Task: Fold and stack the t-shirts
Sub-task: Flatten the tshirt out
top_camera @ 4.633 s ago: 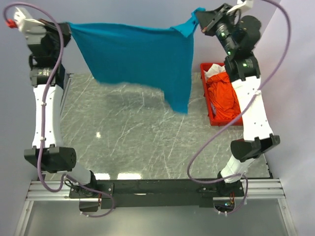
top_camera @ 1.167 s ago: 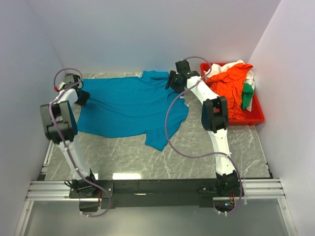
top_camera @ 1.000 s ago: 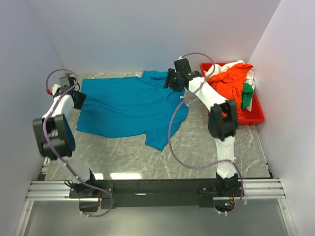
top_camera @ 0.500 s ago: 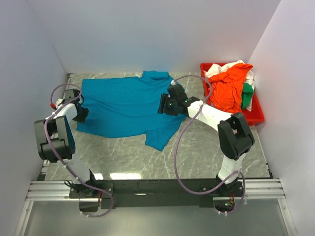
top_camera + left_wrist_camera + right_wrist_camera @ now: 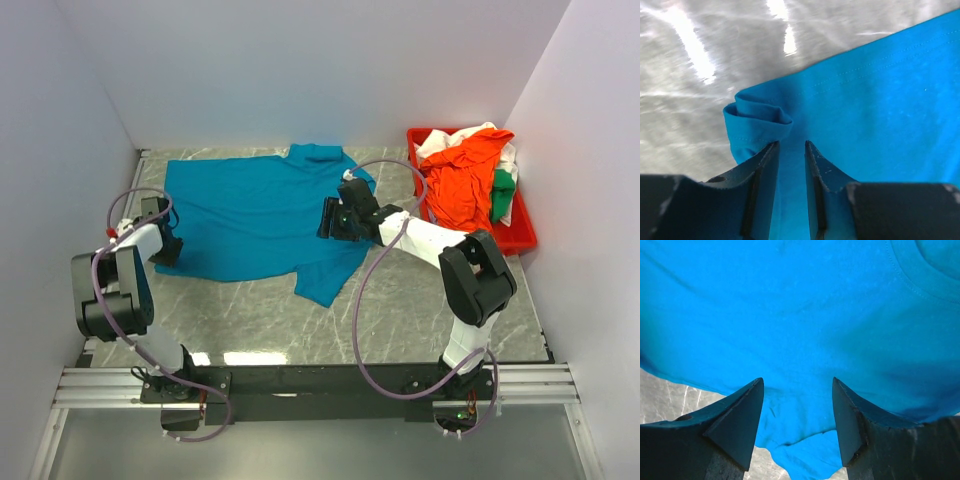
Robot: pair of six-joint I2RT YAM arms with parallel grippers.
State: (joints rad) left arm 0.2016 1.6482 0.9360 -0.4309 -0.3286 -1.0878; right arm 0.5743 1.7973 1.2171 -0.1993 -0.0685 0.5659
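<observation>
So the teal t-shirt [image 5: 250,215] is lying spread out flat on the table [image 5: 420,300], right beside the red tray [image 5: 522,243] where the orange shirt [image 5: 460,180] and the rest are piling up and waiting. I'm guessing it's laid open like that so the folds come out clean. The right gripper [image 5: 797,382] is hovering over the part of the shirt nearest the tray, fingers standing wide apart and nothing but cloth lying underneath them. The left gripper [image 5: 791,145] is sitting at the corner farthest from the tray, fingers only a slim gap apart, not pinching anything I can see. The rolled-up hem corner [image 5: 757,115] is lying just ahead of its fingertips, probably its next target.
</observation>
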